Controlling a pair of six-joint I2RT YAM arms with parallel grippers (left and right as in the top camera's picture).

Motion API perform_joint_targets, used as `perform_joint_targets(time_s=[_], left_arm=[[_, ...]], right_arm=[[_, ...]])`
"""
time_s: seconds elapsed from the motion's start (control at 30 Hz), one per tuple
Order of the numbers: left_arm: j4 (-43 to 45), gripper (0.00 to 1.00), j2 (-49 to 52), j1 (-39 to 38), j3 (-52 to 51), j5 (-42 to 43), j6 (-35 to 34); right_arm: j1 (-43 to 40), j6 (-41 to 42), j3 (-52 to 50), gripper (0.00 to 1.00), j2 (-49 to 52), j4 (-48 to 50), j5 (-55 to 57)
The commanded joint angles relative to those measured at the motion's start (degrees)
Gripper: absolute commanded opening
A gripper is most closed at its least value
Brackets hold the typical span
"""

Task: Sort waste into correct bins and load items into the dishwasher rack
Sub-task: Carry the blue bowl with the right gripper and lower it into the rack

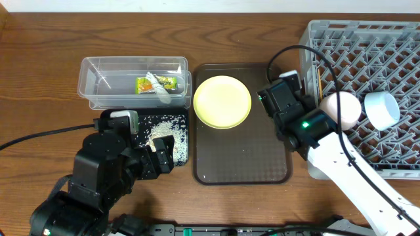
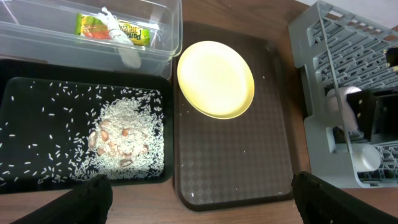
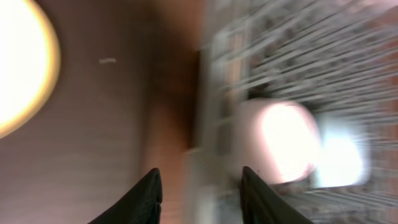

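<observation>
— One item left, by my count: the plate [image 1: 222, 101] sits on the brown tray [image 1: 243, 164], beside the rack [image 1: 394, 39].
— And the rest?
— White bowl [image 1: 340, 108] and pink bowl [image 1: 382, 109] are racked. Wrapper [image 1: 146, 84] and scrap [image 1: 161, 92] lie in the clear tub [image 1: 98, 85], rice [image 1: 167, 141] in the black container [image 2: 31, 124].
— Claws?
— My left claw [image 1: 159, 156] hangs spread wide above that container. My right claw [image 3: 202, 186], at the rack's edge, is parted and empty.
</observation>
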Motion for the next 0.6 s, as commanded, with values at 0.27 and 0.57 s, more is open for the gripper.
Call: perform_joint_targets(time_s=[0.27,0.57], left_arm=[[0.0,0.95,0.0,-0.3,0.5,-0.5,0.3],[0.0,0.95,0.0,-0.3,0.5,-0.5,0.3]], right_arm=[[-9.9,17.2,0.3,0.01,-3.8,-0.7,-23.9],[-43.8,17.7,0.3,0.01,-7.0,2.9,-30.8]])
